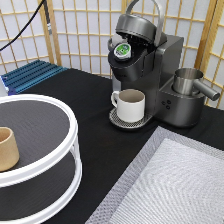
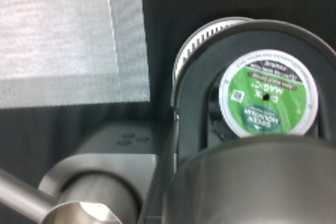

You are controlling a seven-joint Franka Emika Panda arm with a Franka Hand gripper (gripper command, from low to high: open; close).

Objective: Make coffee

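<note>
Small white single-serve coffee pod [image 1: 122, 49] with green-and-white foil lid [image 2: 268, 93] seated in the round brewing chamber of the dark grey coffee machine [image 1: 150, 75], foil facing up and toward the camera, rim standing proud above the chamber. Hinged grey machine lid [image 1: 137, 26] with curved silver handle raised, tilted back above the pod, leaving the chamber mouth uncovered.

Directly below the pod, white ceramic mug with a handle [image 1: 130, 104], upright on the round perforated drip tray [image 1: 121, 120], handle pointing to the exterior view's left. Just beside the machine body on the exterior view's right, brushed steel milk jug [image 1: 189, 81] with a long straight handle reaching toward the right edge.

Gripper out of sight in the exterior view, so no telling how far apart the claw stands or whether anything is held. Wrist view looking down at the pod lid from close by, above the machine.

Open black tabletop [image 1: 100, 145] in front of the drip tray. Grey woven mat [image 1: 175, 190] filling the exterior view's bottom right, its edge near the tray. White two-tier round stand [image 1: 70, 145] at the bottom left, tan handleless cup [image 1: 7, 148] on its upper shelf. Blue ridged rack [image 1: 30, 75] at the left. Wood-framed paper screen [image 1: 80, 30] behind everything.
</note>
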